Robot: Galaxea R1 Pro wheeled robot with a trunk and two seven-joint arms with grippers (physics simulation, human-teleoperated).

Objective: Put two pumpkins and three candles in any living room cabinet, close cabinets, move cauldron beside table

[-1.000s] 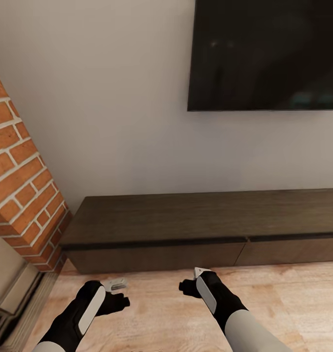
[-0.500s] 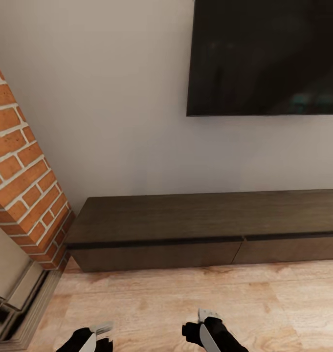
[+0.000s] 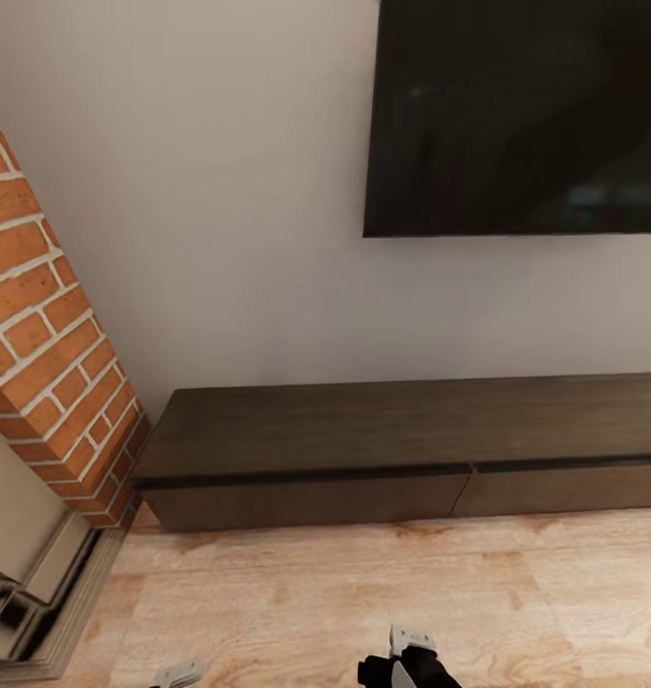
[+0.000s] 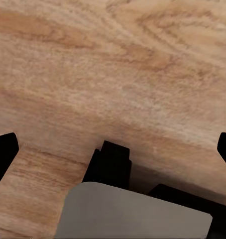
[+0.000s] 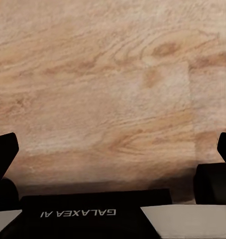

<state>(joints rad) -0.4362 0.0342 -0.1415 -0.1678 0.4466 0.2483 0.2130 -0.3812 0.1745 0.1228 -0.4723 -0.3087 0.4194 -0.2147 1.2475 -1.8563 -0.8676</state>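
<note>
- Nearest, at the bottom edge of the head view, the tip of the right hand (image 3: 401, 659) and a sliver of the left hand (image 3: 179, 672) hang over the floor (image 3: 306, 592), both well short of the cabinet.
- In each wrist view the dark fingertips sit far apart at the sides of the frame with only bare boards between them, so both hands stand apart and hold nothing.
- The floor is pale wood plank with a strong wavy grain and looks smooth and hard.
- Beyond it the cabinet (image 3: 401, 449) runs along the foot of the wall (image 3: 220, 239): long, low, dark brown wood with a flat matte top and two flush drawer fronts, both shut.
- The fronts have no handles; I judge the dark recessed strip under the top edge the likeliest place for a fingertip to hook, and the drawer stiff, rigid and fairly light to slide.
- A red brick column (image 3: 48, 334) with pale mortar stands at the cabinet's left end.
- Farthest, a glossy black screen (image 3: 516, 115) hangs on the plain wall above.
</note>
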